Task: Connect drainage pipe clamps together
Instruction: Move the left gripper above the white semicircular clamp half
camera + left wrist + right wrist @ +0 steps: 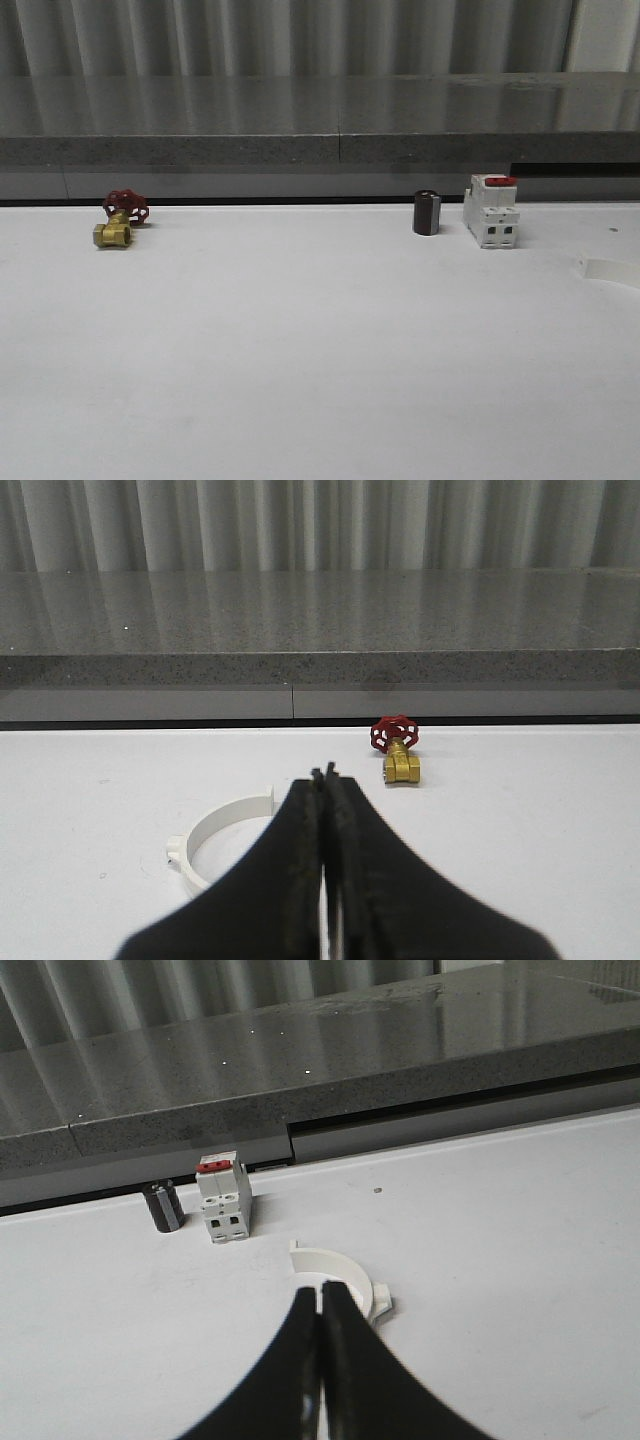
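I hold both tools, left (326, 780) and right (319, 1295), pressed together and empty, each facing a clamp half ( (215, 830), (335, 1270)) on the surface (320, 350), ready to pick up.

The white surface (320, 380) lies open across its whole middle and near part, giving broad passage. Obstacles stand along its far edge: a brass valve with a red handwheel (118, 222) at far left, and a dark cylinder (427, 213) just beside a white blocky switch with a red top (491, 211) at right. Behind them a grey speckled stone ledge (320, 120) closes the far side.
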Controlling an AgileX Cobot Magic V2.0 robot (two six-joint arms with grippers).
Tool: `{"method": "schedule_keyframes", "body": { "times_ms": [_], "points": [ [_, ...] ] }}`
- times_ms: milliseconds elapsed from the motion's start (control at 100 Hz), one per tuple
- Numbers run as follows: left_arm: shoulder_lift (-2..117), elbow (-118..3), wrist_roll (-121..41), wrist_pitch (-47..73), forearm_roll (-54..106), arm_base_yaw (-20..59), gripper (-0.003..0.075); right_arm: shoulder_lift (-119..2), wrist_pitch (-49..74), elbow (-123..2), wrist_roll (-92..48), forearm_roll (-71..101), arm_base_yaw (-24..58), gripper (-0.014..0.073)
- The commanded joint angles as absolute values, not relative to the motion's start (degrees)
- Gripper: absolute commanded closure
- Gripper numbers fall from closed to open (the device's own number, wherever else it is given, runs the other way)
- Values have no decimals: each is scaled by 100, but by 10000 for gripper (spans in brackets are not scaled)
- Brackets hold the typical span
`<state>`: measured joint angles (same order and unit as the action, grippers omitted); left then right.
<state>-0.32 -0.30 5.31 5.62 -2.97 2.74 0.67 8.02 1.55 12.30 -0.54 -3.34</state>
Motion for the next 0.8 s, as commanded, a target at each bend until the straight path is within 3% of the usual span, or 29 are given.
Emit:
{"method": "schedule_keyframes", "body": {
  "times_ms": [0, 440, 790],
  "points": [
    [-215, 170, 587, 122, -298, 252, 740, 166, 334, 67, 1213, -124, -377, 711],
    [-215, 49, 587, 64, -298, 252, 740, 166, 334, 67, 1213, -124, -377, 711],
    [985, -2012, 587, 1709, -104, 252, 740, 166, 334, 67, 1213, -124, -377, 711]
  ]
}}
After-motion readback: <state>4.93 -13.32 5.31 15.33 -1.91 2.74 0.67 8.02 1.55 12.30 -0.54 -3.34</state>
